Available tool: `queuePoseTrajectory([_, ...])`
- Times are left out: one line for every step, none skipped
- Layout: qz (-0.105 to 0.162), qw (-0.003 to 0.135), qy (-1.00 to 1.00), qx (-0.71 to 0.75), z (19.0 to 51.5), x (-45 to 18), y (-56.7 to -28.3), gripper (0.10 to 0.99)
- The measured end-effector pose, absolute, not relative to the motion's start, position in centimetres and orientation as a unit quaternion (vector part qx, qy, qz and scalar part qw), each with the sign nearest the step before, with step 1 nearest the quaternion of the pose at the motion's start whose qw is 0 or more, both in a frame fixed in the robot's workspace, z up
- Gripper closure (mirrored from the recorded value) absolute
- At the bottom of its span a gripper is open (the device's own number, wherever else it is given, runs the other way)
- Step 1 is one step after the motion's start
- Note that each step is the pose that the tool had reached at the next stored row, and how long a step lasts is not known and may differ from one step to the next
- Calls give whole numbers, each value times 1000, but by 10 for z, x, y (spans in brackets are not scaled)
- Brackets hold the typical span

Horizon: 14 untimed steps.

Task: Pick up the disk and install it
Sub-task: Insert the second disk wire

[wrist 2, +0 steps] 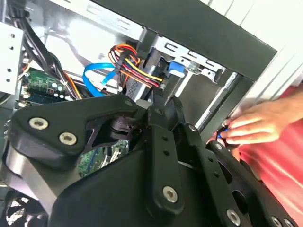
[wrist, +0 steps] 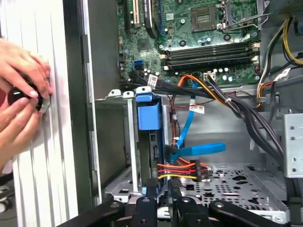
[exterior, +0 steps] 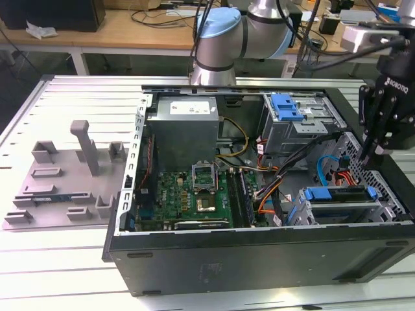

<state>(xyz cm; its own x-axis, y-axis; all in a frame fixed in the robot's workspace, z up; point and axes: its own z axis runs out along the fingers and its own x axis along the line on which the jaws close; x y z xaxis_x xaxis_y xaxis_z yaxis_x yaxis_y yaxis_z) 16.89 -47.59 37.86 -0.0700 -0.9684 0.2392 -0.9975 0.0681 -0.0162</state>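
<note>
The disk [exterior: 340, 194], silver in a bright blue carrier, sits in the lower drive cage at the front of the open computer case, on the exterior view's right. The first wrist view shows the disk [wrist: 148, 116] edge-on inside that cage. My black gripper [exterior: 375, 155] hangs above the case's right wall, higher than the disk and apart from it. In the first wrist view my gripper [wrist: 162, 189] has its fingers drawn close together with nothing between them. The second wrist view looks past my gripper [wrist 2: 158, 101] to a blue tab [wrist 2: 175, 66] on the cage.
A person's hands [wrist: 21, 90] hold a small black knob on the slatted table beside the case; a hand [wrist 2: 255, 125] is close to it. A blue bracket [exterior: 287, 107] tops the upper grey cage. Cables [wrist: 189, 170] cross near the disk. A grey fixture [exterior: 71, 172] lies on the exterior view's left.
</note>
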Motion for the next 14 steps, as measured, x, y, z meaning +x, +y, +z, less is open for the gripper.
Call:
queuePoseTrajectory([94, 88, -725, 676, 378, 169, -472, 847])
queuePoseTrajectory([98, 92, -725, 676, 379, 169, -470, 847])
queuePoseTrajectory([105, 100, -724, 675, 379, 169, -467, 847])
queuePoseTrajectory([109, 106, -724, 673, 378, 169, -466, 847])
queuePoseTrajectory([109, 108, -728, 668, 377, 169, -467, 847])
queuePoseTrajectory([108, 109, -733, 663, 375, 168, -466, 847])
queuePoseTrajectory([108, 109, -735, 660, 374, 168, -466, 847])
queuePoseTrajectory([107, 109, -738, 657, 374, 167, -466, 847])
queuePoseTrajectory([107, 110, -739, 656, 374, 167, -465, 847])
queuePoseTrajectory([107, 112, -739, 655, 374, 167, -464, 847])
queuePoseTrajectory([106, 116, -739, 655, 373, 167, -462, 847])
queuePoseTrajectory([106, 118, -739, 655, 373, 166, -460, 847])
queuePoseTrajectory([107, 119, -738, 655, 374, 165, -459, 847])
queuePoseTrajectory([107, 120, -738, 655, 374, 163, -458, 847])
